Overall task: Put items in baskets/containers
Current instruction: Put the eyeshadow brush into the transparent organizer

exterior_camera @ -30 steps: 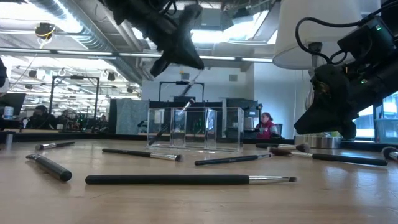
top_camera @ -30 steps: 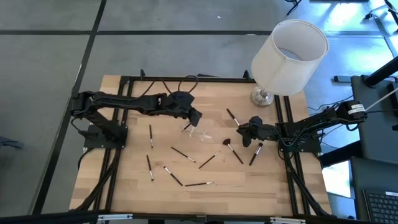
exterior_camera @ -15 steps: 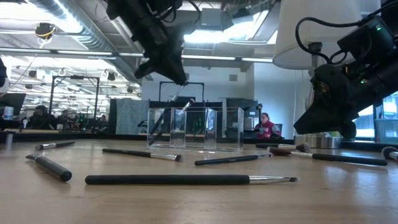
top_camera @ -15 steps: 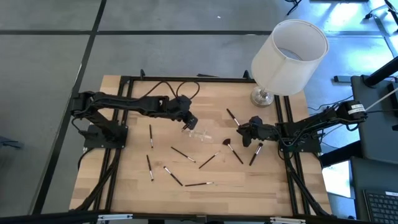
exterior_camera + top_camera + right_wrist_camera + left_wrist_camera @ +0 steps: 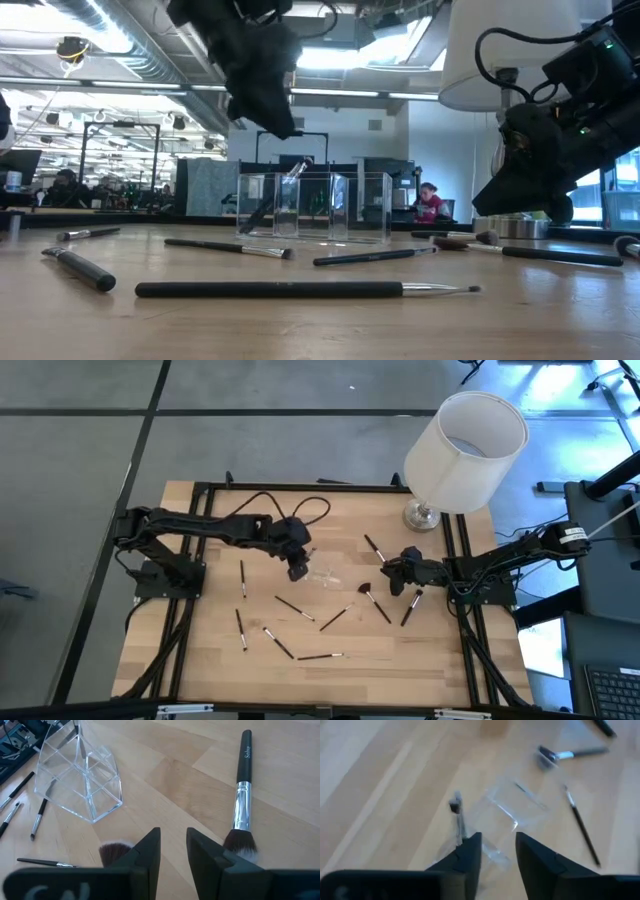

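The left gripper [image 5: 298,568] is hovering above the desk [image 5: 200,650] mid-area, fingers parted w/ nothing between them, just beside the clear tray [image 5: 322,575] — inside it one brush [image 5: 275,197] is leaning tilted in an end compartment. The right gripper [image 5: 392,572] is waiting near the right edge, fingers also apart and empty, w/ a fan-headed brush [image 5: 375,600] just beside it. Other brushes [image 5: 295,607] are lying scattered toward the front edge — several close to the tray.
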